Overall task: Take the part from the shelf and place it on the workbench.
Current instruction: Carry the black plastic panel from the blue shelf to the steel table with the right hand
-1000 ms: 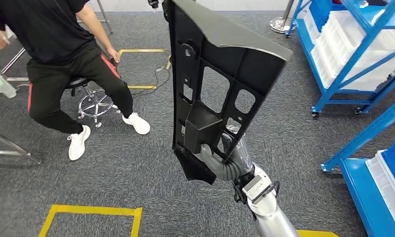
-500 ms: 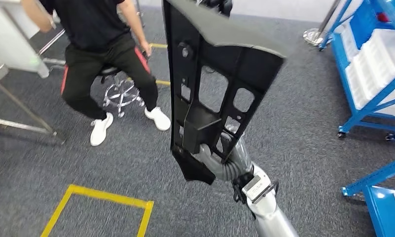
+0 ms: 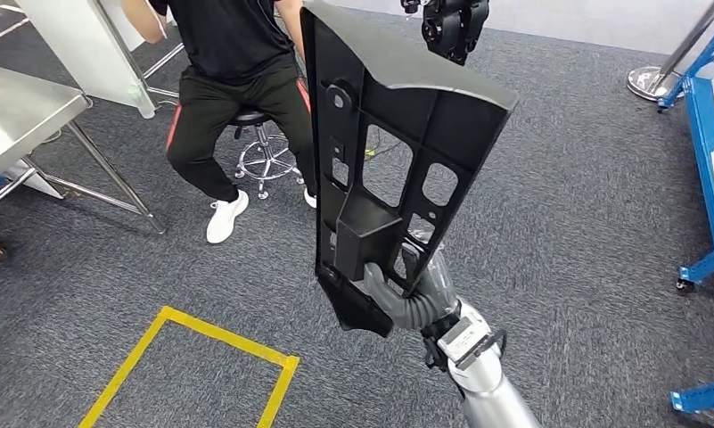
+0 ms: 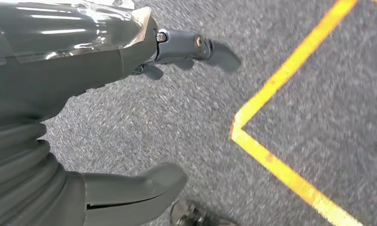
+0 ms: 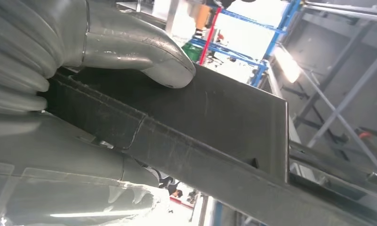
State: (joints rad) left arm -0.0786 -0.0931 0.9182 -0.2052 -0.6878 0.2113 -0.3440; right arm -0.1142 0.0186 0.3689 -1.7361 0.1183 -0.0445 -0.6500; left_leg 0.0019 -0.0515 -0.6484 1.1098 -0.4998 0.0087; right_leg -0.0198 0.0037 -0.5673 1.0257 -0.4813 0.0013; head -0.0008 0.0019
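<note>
The part [image 3: 380, 169], one long black plastic panel with cut-outs, stands nearly upright above my right hand [image 3: 398, 290], gripped at its lower end. In the right wrist view the thumb [image 5: 144, 56] presses flat on the panel's dark face [image 5: 214, 122], so that hand is clenched on the part. Against the picture a second ago, the whole scene has swung: I've turned, the camera moved, and the panel sits in the same spot over the hand. One seated person [image 3: 233, 80] in black with white shoes on one stool [image 3: 264, 152], who was off to the far left of the hand, now sits just beyond and left of the part. One steel table [image 3: 19, 111] has come into view further left. The blue racks [image 3: 705, 134] have slid out to the right edge. One yellow taped square [image 3: 201, 366] lies on the grey carpet [image 3: 585, 250], left of my forearm. My left hand [image 4: 73, 117] hangs over carpet beside a yellow line [image 4: 280, 127], fingers apart, holding nothing.
</note>
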